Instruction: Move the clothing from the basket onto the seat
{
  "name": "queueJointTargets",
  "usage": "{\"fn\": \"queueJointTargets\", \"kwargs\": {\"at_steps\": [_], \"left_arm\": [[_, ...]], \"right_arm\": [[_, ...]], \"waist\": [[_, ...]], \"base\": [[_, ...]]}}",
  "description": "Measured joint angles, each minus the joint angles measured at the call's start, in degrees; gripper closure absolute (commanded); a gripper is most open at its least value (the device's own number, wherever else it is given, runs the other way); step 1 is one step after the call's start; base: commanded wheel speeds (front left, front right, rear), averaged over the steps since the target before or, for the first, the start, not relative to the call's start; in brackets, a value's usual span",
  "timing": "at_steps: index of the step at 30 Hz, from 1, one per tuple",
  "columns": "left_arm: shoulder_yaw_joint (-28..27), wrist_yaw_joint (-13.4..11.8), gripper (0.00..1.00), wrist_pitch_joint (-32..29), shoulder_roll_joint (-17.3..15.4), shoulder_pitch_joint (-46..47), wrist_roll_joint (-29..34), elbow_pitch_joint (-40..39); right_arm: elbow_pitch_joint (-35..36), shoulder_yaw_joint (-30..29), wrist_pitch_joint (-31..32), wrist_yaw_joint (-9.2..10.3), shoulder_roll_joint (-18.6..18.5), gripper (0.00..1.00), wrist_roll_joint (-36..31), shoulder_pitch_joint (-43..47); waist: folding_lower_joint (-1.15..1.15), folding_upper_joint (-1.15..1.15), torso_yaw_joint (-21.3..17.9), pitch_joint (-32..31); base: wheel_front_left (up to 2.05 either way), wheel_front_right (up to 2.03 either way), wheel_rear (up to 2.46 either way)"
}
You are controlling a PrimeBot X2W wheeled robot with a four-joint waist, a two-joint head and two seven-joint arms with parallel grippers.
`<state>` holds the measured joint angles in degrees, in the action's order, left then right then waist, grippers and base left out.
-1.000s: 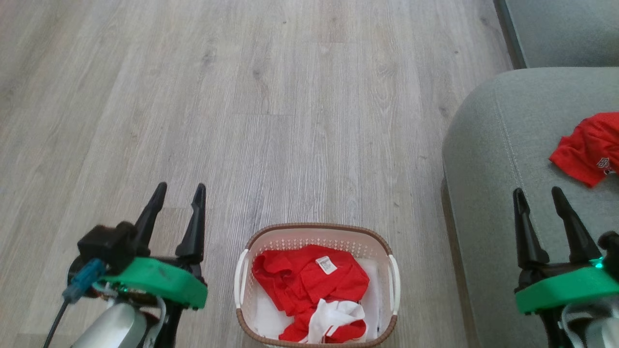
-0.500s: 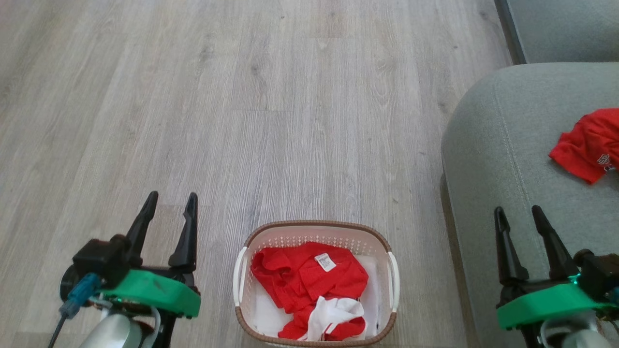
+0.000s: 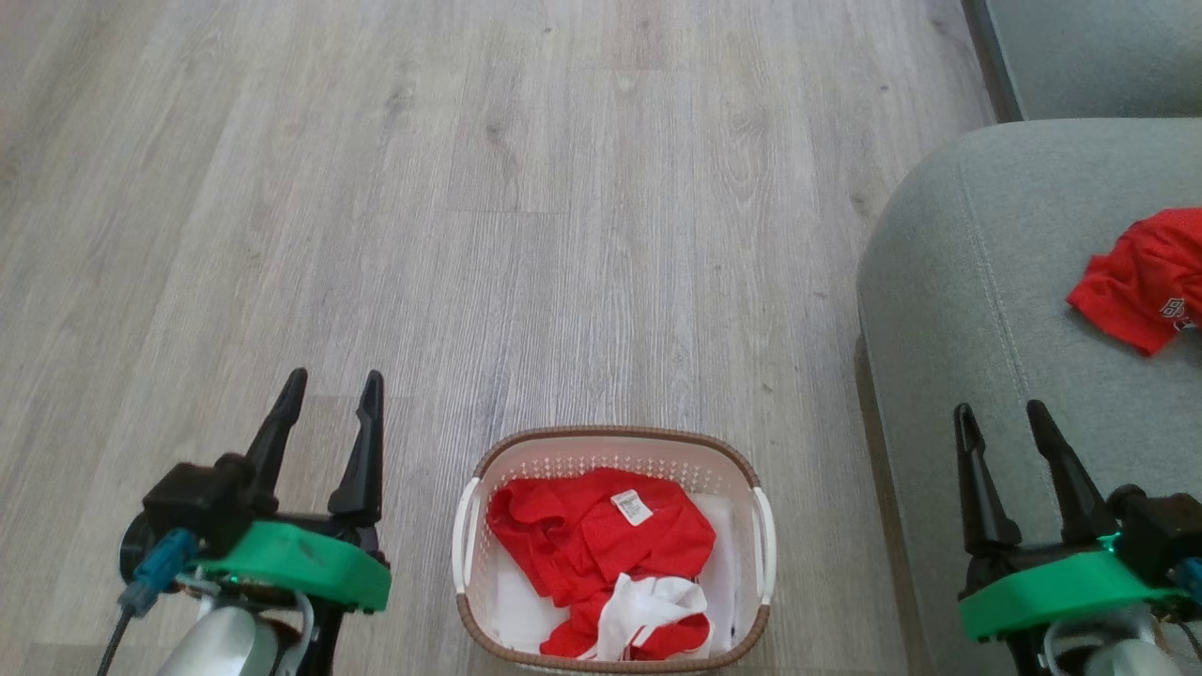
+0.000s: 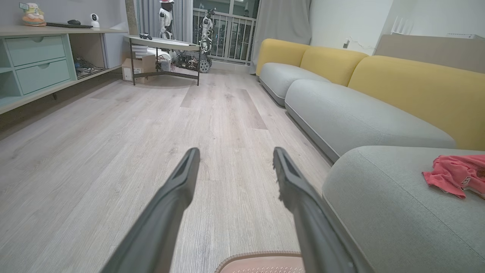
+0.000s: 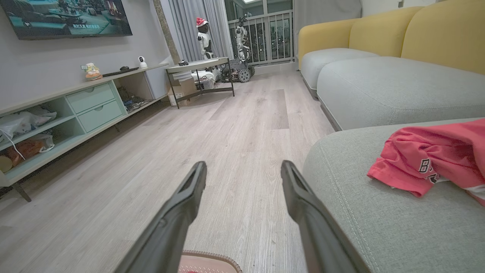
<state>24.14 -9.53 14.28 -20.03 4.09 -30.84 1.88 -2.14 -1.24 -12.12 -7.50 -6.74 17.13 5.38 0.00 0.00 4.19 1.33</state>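
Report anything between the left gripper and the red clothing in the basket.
The basket's left wall and handle stand between them. The open left gripper hangs beside the white perforated basket with a brown woven rim; the red and white garments lie uncovered inside.

The basket (image 3: 610, 435) has its near rim just above the head view's bottom edge, and the red clothing (image 3: 601, 545) inside covers most of its floor. Right of the basket, a red garment (image 3: 1141, 282) on the seat (image 3: 977, 282) is cropped, its print unreadable
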Motion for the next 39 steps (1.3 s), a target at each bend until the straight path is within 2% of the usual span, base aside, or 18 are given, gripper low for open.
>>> {"fn": "queueJointTargets", "kwargs": {"at_steps": [24, 33, 39], "left_arm": [[-0.92, 1.54, 0.00, 0.00, 0.87, 0.01, 1.42, 1.34], [-0.67, 3.25, 0.00, 0.01, 1.09, 0.81, 1.52, 2.49], [-0.08, 4.37, 0.00, -0.08, 1.47, 4.88, 1.69, 3.85]], "right_arm": [[-0.04, 0.92, -0.34, -0.01, 0.36, 0.00, 0.01, -1.27], [0.85, 0.81, -0.34, 0.00, 0.36, 0.00, -0.01, -4.20], [1.62, 0.65, -0.45, 0.00, 0.36, 0.00, -0.53, -7.56]], "waist": [[0.00, 0.00, -1.00, 1.29], [0.00, 0.00, -2.80, 4.68], [0.01, 0.00, -4.79, 7.83]], "base": [[0.00, 0.00, 0.00], [0.00, 0.00, 0.00], [0.00, 0.00, 0.00]]}}
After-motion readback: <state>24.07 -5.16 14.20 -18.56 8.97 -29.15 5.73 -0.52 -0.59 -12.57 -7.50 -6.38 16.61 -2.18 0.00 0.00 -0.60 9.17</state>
